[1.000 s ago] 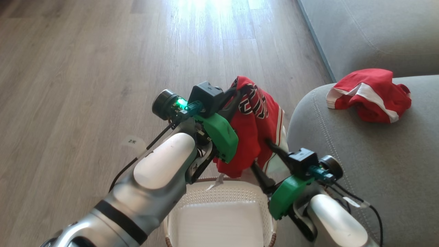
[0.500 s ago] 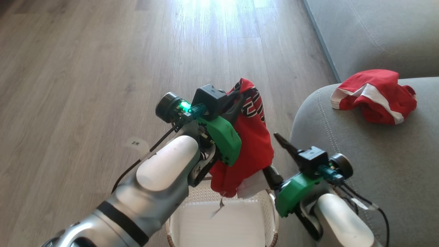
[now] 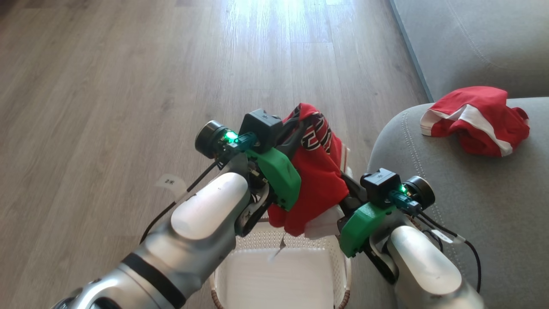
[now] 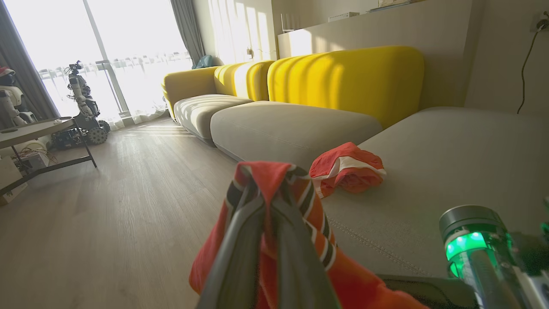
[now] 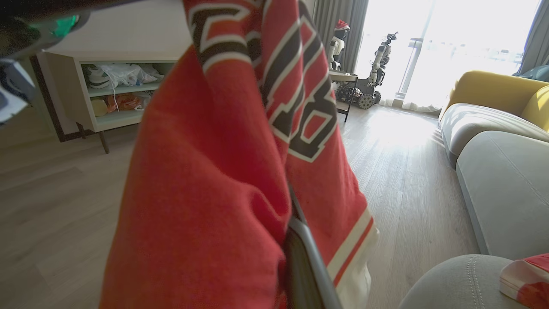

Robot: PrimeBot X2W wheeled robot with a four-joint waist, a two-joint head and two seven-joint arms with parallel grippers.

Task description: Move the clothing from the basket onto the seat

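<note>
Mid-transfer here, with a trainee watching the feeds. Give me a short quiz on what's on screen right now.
1. True or false: the red shorts lie in the basket.
2. Which gripper is shut on the jersey? A) the left gripper alone B) the right gripper alone C) both
3. Fill in: the jersey hangs above the ___.

Key
1. False: they lie on the sofa.
2. C
3. basket
</note>
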